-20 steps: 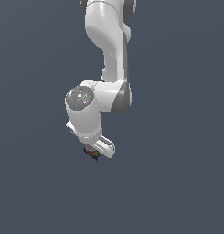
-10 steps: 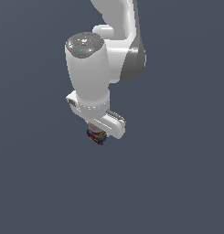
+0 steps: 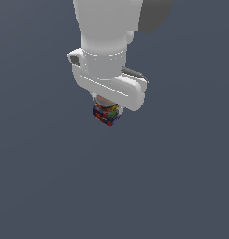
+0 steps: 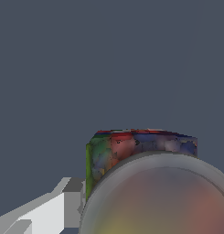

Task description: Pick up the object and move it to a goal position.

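Exterior view: the white arm (image 3: 109, 42) fills the upper middle of the picture, and right under its hand hangs the object (image 3: 105, 113), a small block of red, blue, green and yellow squares with a rounded cap on top, tucked against the underside of the hand. It sits in mid-air against plain dark grey, with nothing touching it from below. The block is roughly cubic, so there's no clear long axis; it sits turned, 1 corner edge towards the camera, cap up towards the wrist. The gripper (image 3: 106, 109) is pinching the object. In the wrist view, the round greyish cap (image 4: 154, 196) looms large, the coloured block behind it, and 1 white finger (image 4: 45, 212) lies against its green side. No writing or labels can be read anywhere.
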Robot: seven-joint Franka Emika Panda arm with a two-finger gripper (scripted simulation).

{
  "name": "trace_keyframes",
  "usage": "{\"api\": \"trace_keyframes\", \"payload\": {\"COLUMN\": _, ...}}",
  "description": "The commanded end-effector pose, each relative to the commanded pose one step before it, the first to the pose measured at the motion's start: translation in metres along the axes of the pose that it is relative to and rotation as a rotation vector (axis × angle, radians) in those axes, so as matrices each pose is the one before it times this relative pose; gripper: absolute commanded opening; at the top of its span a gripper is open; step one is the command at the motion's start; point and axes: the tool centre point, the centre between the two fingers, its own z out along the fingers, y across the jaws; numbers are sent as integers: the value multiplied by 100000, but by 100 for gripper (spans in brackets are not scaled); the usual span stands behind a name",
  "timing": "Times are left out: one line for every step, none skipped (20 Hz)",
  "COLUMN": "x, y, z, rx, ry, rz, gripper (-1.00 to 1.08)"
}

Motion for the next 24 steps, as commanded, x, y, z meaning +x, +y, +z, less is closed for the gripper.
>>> {"api": "trace_keyframes", "payload": {"x": -838, "y": -297, "z": -3004, "rx": 146, "ry": 313, "rz": 42, "gripper": -100}}
{"api": "trace_keyframes", "payload": {"x": -310, "y": -129, "z": -1081, "rx": 0, "ry": 0, "rz": 0, "gripper": -100}}
{"api": "trace_keyframes", "payload": {"x": -304, "y": -131, "z": -1070, "rx": 0, "ry": 0, "rz": 0, "gripper": -100}}
{"api": "trace_keyframes", "payload": {"x": -298, "y": -132, "z": -1059, "rx": 0, "ry": 0, "rz": 0, "gripper": -100}}
{"api": "trace_keyframes", "payload": {"x": -292, "y": -133, "z": -1046, "rx": 0, "ry": 0, "rz": 0, "gripper": -100}}
{"api": "trace_keyframes", "payload": {"x": -283, "y": -134, "z": -1027, "rx": 0, "ry": 0, "rz": 0, "gripper": -100}}
{"api": "trace_keyframes", "payload": {"x": -264, "y": -130, "z": -971, "rx": 0, "ry": 0, "rz": 0, "gripper": -100}}
{"api": "trace_keyframes", "payload": {"x": -242, "y": -123, "z": -900, "rx": 0, "ry": 0, "rz": 0, "gripper": -100}}
{"api": "trace_keyframes", "payload": {"x": -253, "y": -136, "z": -855, "rx": 27, "ry": 24, "rz": -59, "gripper": -100}}
{"api": "trace_keyframes", "payload": {"x": -200, "y": -110, "z": -767, "rx": 0, "ry": 0, "rz": 0, "gripper": -100}}
{"api": "trace_keyframes", "payload": {"x": -181, "y": -104, "z": -704, "rx": 0, "ry": 0, "rz": 0, "gripper": -100}}
{"api": "trace_keyframes", "payload": {"x": -163, "y": -97, "z": -644, "rx": 0, "ry": 0, "rz": 0, "gripper": -100}}
{"api": "trace_keyframes", "payload": {"x": -145, "y": -90, "z": -585, "rx": 0, "ry": 0, "rz": 0, "gripper": -100}}
{"api": "trace_keyframes", "payload": {"x": -129, "y": -84, "z": -529, "rx": 0, "ry": 0, "rz": 0, "gripper": -100}}
{"api": "trace_keyframes", "payload": {"x": -127, "y": -90, "z": -480, "rx": 35, "ry": -14, "rz": -58, "gripper": -100}}
{"api": "trace_keyframes", "payload": {"x": -98, "y": -71, "z": -422, "rx": 0, "ry": 0, "rz": 0, "gripper": -100}}
{"api": "trace_keyframes", "payload": {"x": -84, "y": -64, "z": -372, "rx": 0, "ry": 0, "rz": 0, "gripper": -100}}
{"api": "trace_keyframes", "payload": {"x": -71, "y": -57, "z": -325, "rx": 0, "ry": 0, "rz": 0, "gripper": -100}}
{"api": "trace_keyframes", "payload": {"x": -60, "y": -51, "z": -281, "rx": 0, "ry": 0, "rz": 0, "gripper": -100}}
{"api": "trace_keyframes", "payload": {"x": -50, "y": -45, "z": -241, "rx": 0, "ry": 0, "rz": 0, "gripper": -100}}
{"api": "trace_keyframes", "payload": {"x": -41, "y": -39, "z": -204, "rx": 0, "ry": 0, "rz": 0, "gripper": -100}}
{"api": "trace_keyframes", "payload": {"x": -33, "y": -33, "z": -168, "rx": 0, "ry": 0, "rz": 0, "gripper": -100}}
{"api": "trace_keyframes", "payload": {"x": -26, "y": -27, "z": -135, "rx": 0, "ry": 0, "rz": 0, "gripper": -100}}
{"api": "trace_keyframes", "payload": {"x": -20, "y": -21, "z": -104, "rx": 0, "ry": 0, "rz": 0, "gripper": -100}}
